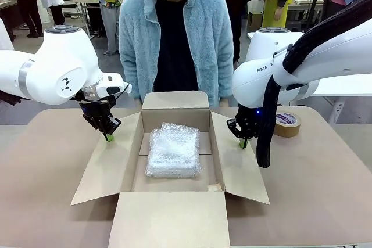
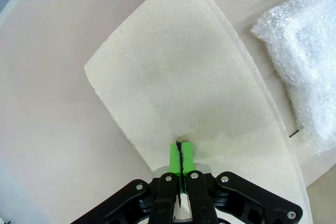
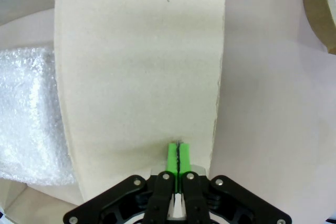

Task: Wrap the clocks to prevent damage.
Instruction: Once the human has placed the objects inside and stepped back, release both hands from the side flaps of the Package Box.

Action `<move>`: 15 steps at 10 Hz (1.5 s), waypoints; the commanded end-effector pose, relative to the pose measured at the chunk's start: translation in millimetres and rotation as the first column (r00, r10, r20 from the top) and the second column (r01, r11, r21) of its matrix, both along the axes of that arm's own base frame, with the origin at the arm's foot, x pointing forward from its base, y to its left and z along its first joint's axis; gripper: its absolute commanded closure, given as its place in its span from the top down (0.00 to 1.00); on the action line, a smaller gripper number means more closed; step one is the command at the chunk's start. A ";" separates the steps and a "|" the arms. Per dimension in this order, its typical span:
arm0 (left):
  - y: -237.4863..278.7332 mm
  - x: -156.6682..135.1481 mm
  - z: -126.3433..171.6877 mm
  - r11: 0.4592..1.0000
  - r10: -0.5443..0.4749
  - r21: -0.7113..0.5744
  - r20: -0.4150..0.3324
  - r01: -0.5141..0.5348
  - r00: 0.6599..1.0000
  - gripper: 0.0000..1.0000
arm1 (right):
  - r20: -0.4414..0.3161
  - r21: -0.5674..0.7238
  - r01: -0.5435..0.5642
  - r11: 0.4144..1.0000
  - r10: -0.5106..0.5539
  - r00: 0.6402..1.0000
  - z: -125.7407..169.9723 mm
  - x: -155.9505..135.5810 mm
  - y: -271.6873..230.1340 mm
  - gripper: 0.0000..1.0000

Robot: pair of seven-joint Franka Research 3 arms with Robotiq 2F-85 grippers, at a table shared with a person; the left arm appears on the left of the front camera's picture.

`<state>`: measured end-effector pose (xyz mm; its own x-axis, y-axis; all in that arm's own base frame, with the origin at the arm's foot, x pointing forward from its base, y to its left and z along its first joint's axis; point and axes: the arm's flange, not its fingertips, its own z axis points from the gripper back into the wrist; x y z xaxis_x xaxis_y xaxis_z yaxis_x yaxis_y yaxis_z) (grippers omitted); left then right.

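- At left, left gripper (image 1: 108, 136), pads pinched together on nothing, tip against left flap (image 1: 107, 166); a hard press may crease the flap or skid off it.
- At centre, clocks (image 1: 173, 151), bubble-wrapped, lying loose on the floor of the cardboard box (image 1: 174, 119); a shoved box could slide them.
- At right, right gripper (image 1: 243, 142), likewise closed and empty, against right flap (image 1: 239, 169); uneven pushing may twist the box toward tape roll (image 1: 287, 124).

Only lettering I can catch: "FRAN" in dark capitals on the white shell of the right arm (image 1: 268, 69), the rest curving out of sight. The tape roll (image 1: 287, 124) has printing on its inner core, too small to read.
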<state>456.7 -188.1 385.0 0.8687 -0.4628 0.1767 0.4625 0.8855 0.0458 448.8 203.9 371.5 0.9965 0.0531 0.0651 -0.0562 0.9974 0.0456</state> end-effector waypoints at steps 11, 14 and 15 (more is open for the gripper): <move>0.0 0.0 0.0 1.000 0.000 0.000 0.000 0.000 1.000 0.00 | 0.000 0.000 0.000 1.000 0.000 1.000 0.0 0.0 0.0 0.01; 19.4 -7.5 25.6 0.985 -0.166 -0.042 -0.014 0.165 0.986 0.00 | -0.019 -0.080 -0.171 0.982 0.170 0.985 21.6 -8.0 -10.9 0.01; 37.2 -10.1 45.8 0.971 -0.231 -0.067 -0.028 0.229 0.973 0.00 | -0.037 -0.127 -0.165 0.978 0.161 0.986 38.9 -10.0 -22.5 0.01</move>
